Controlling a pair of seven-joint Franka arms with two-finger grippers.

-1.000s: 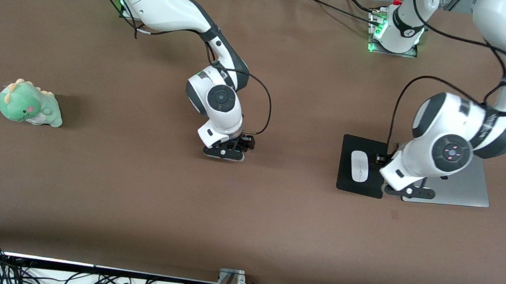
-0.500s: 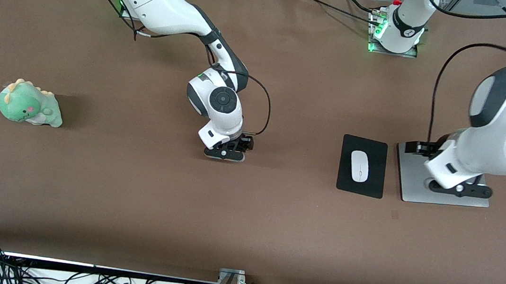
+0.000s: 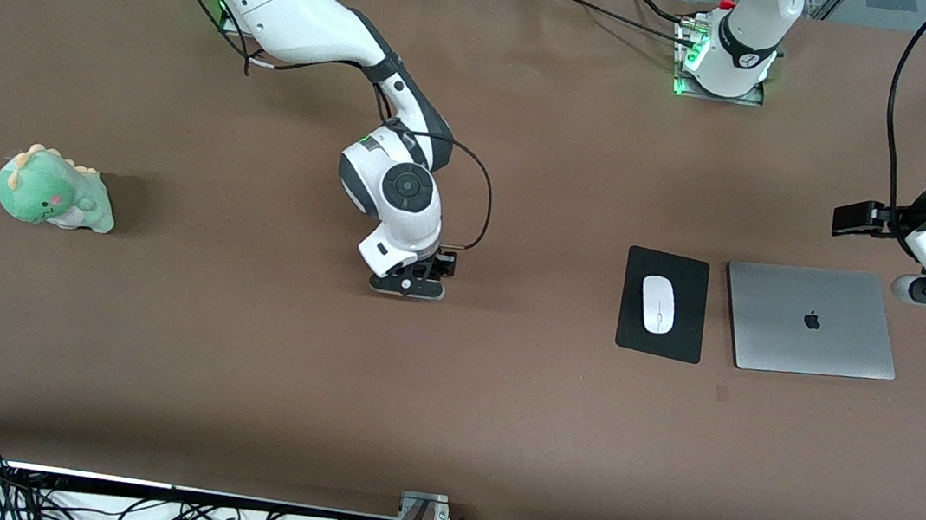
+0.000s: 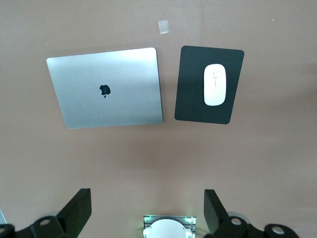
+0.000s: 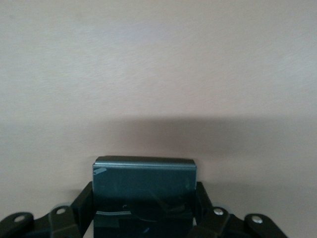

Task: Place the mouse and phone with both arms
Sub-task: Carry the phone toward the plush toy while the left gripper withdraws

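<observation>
We find the phone [image 5: 144,191] largely concealed: in the front view the right gripper [image 3: 407,280] covers it entirely, and only the right wrist view shows its dark slab clamped between the fingers [image 5: 202,208], apparently low over the middle of the brown table [image 3: 243,357]. The left gripper [image 4: 146,210] hangs high by the table's edge, jaws spread wide and empty. The mouse [image 3: 657,304] rests on the black mouse pad [image 3: 637,337], just beside a closed silver laptop [image 3: 811,321]. A green plush dinosaur [image 3: 54,197] sits toward the right arm's end.
</observation>
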